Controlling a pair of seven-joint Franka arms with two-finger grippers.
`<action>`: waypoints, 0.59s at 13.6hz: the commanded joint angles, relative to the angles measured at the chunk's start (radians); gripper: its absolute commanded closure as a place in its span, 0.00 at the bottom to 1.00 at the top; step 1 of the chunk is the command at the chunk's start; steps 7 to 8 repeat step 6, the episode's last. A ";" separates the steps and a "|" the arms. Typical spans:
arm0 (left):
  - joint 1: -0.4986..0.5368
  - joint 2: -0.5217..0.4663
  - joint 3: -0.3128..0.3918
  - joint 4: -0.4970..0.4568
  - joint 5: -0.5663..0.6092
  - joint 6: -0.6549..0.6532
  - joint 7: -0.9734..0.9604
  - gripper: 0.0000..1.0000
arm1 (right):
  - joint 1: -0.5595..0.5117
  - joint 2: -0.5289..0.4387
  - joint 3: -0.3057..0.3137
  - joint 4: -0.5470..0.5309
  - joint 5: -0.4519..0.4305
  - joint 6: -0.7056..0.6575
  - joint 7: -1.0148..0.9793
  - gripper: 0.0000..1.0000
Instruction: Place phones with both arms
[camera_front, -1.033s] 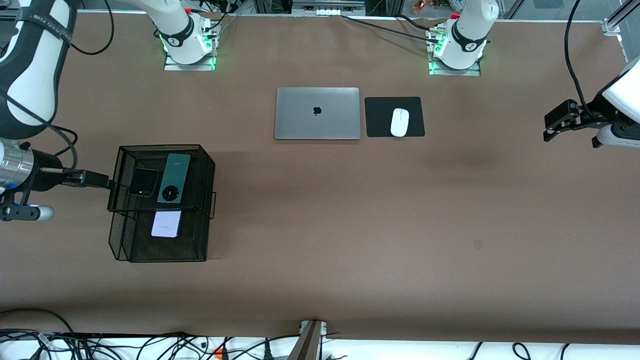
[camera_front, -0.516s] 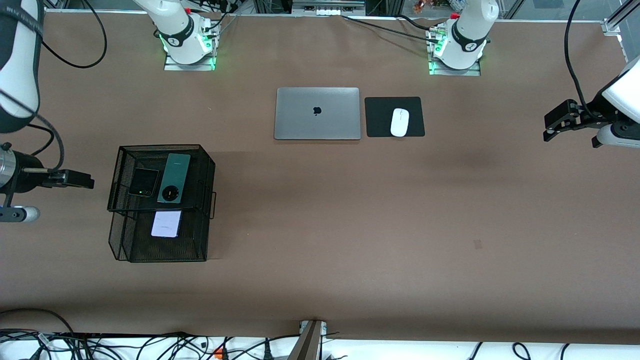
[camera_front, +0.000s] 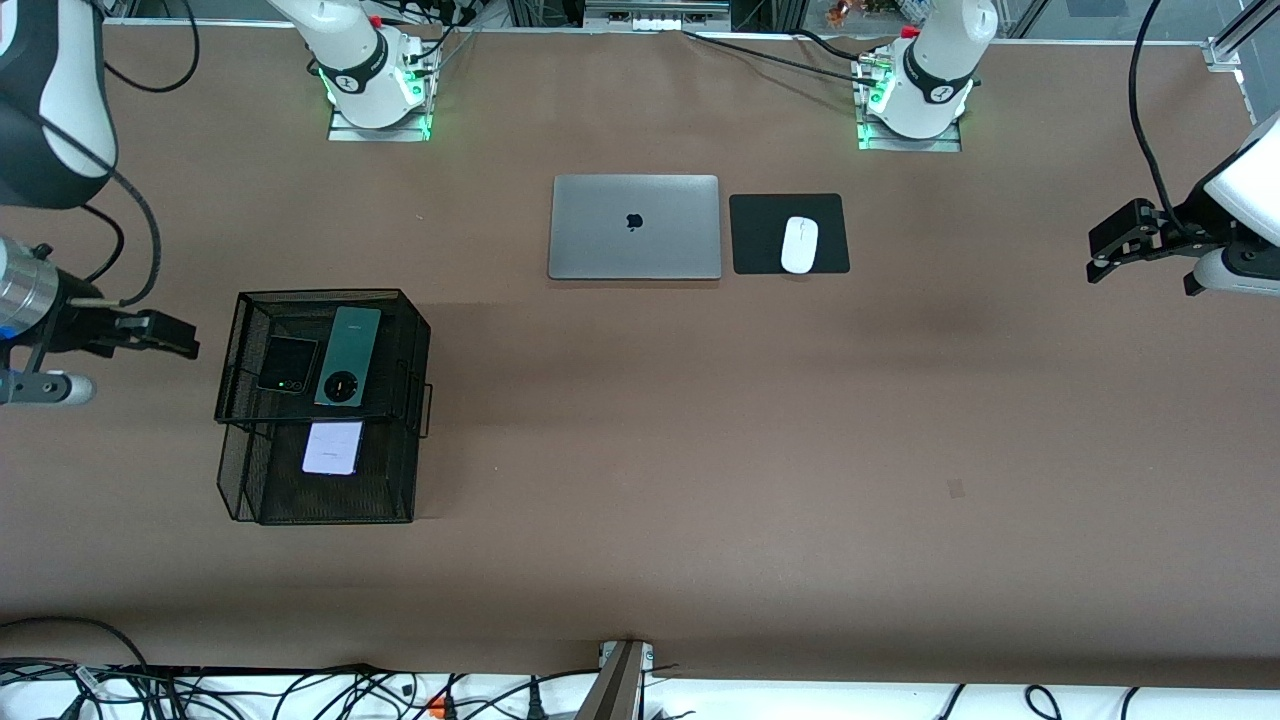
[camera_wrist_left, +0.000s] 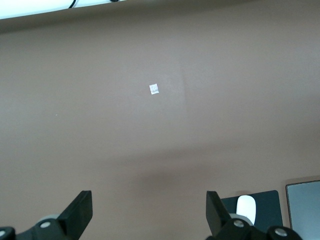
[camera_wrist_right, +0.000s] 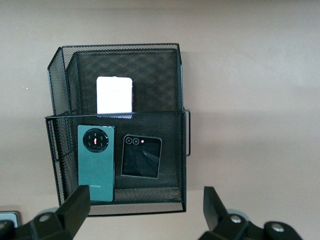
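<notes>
A black mesh two-tier rack stands toward the right arm's end of the table. Its upper tier holds the black flip phone and the dark green phone side by side. Its lower tier, nearer the front camera, holds the pale lilac phone. My right gripper is open and empty, beside the rack and apart from it. The right wrist view shows its open jaws short of the rack, with the green phone, black phone and lilac phone. My left gripper waits open and empty over bare table.
A shut silver laptop and a white mouse on a black pad lie between the arm bases. The mouse and laptop show at the edge of the left wrist view. A small white sticker lies on the table.
My right gripper has drawn back from the rack's edge toward the right arm's end of the table, then shifted a little toward the bases. The phones and left arm have not moved.
</notes>
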 joint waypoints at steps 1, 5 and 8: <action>0.008 -0.013 -0.003 0.014 0.007 -0.016 0.004 0.00 | -0.014 -0.044 0.033 -0.053 0.020 0.027 0.074 0.01; 0.009 -0.014 -0.001 0.014 0.007 -0.019 0.005 0.00 | -0.013 -0.045 0.043 -0.050 0.049 0.019 0.143 0.00; 0.009 -0.014 0.000 0.014 0.007 -0.021 0.005 0.00 | -0.014 -0.044 0.045 -0.050 0.049 0.016 0.145 0.00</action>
